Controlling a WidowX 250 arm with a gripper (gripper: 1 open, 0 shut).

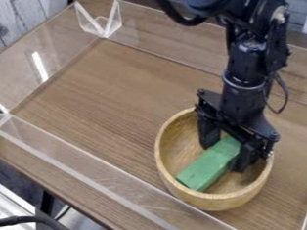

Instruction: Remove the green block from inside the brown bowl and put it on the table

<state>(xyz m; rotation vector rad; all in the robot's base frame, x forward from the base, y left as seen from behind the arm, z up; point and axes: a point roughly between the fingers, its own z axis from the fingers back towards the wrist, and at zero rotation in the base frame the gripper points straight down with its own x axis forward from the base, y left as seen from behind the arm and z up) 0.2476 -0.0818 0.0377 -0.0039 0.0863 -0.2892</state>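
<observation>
The green block [210, 164] lies at a slant inside the brown bowl [172, 175], which sits near the front of the wood-grain table [96, 91] (a low clear acrylic wall [114, 178] runs along the near edge). Over the bowl, the black robot gripper [233, 141] reaches down with its fingers spread wide, one on either side of the block's far end, it seems, though the dark parts overlap too much to show any contact.

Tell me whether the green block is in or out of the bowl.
In: the bright green block lies inside the round tan wooden bowl.
</observation>
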